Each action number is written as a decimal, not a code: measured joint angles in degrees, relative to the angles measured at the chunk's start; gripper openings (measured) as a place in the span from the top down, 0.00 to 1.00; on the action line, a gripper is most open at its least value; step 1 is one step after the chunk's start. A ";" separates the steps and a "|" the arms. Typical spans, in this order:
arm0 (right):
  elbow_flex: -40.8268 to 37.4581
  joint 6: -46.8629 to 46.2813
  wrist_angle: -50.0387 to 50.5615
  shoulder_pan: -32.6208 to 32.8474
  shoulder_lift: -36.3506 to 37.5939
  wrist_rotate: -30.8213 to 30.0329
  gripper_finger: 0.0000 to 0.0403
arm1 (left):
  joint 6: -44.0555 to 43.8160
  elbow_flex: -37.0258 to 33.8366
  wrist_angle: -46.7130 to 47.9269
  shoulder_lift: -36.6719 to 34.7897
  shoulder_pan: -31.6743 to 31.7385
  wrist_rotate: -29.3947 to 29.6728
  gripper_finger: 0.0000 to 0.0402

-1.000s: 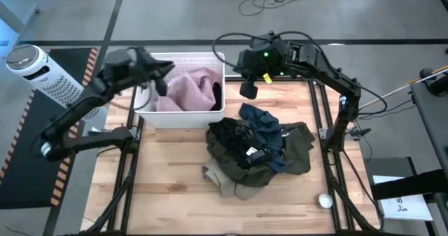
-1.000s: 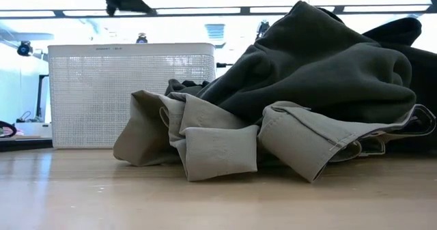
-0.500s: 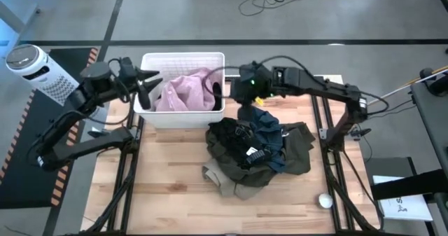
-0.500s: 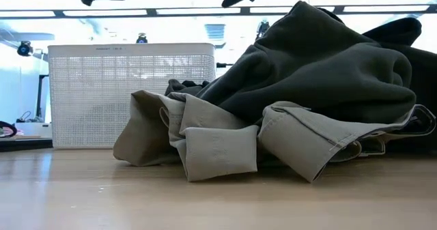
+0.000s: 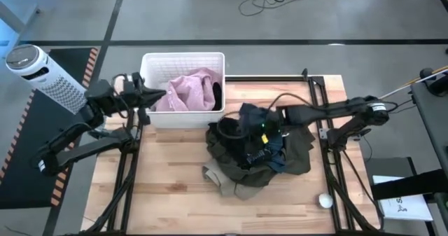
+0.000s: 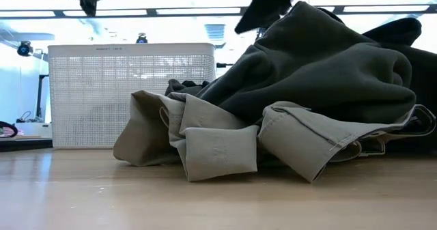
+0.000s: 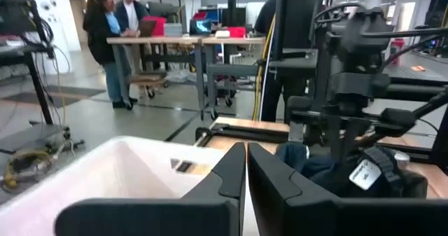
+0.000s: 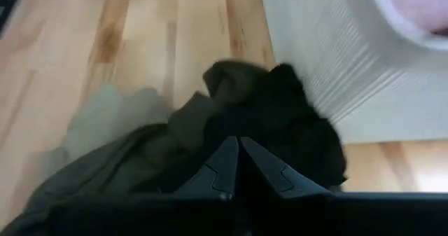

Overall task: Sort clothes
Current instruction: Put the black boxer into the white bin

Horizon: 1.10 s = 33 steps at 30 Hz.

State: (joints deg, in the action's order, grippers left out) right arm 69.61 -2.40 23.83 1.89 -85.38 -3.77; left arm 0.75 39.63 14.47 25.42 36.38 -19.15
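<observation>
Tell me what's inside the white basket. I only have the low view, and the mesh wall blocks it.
Observer: A pale pink garment lies in the basket, with a dark piece against the wall on the pile side.
Operator: Where's the left end effector?
Observer: The left end effector is shut and empty, over the basket, just inside the wall on the side away from the pile.
Operator: And the right?
Observer: The right end effector is shut, low over the black garment at the pile's edge next to the basket. I can't tell whether it touches the garment.
</observation>
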 joint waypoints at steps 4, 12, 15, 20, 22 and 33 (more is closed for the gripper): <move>-3.90 -1.32 -4.40 1.77 -2.62 -1.02 0.96 | -2.47 -6.45 -5.51 -1.04 0.01 -2.31 1.00; -4.27 -0.97 -11.91 3.47 -10.69 -8.02 0.65 | -7.25 -18.28 -20.80 -1.82 -1.42 -5.75 1.00; -2.40 -1.48 -12.20 3.47 -13.44 -13.07 0.52 | -7.32 -20.86 -24.60 -2.00 -2.56 -5.75 1.00; 0.40 -1.38 -10.59 3.47 -16.56 -14.22 0.41 | -6.35 -21.79 -25.52 -2.15 -4.86 -5.71 1.00; 1.54 -2.24 -8.57 3.61 -16.75 -14.26 0.44 | -5.69 -21.45 -25.57 -2.07 -5.73 -5.55 1.00; 2.61 -1.86 -6.85 3.69 -16.83 -14.24 0.97 | -2.41 -18.24 -25.96 -1.58 -7.96 -3.82 1.00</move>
State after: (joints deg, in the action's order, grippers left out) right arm 72.22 -4.26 16.97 5.58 -102.21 -18.02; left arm -1.66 21.39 -11.49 23.84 28.42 -22.98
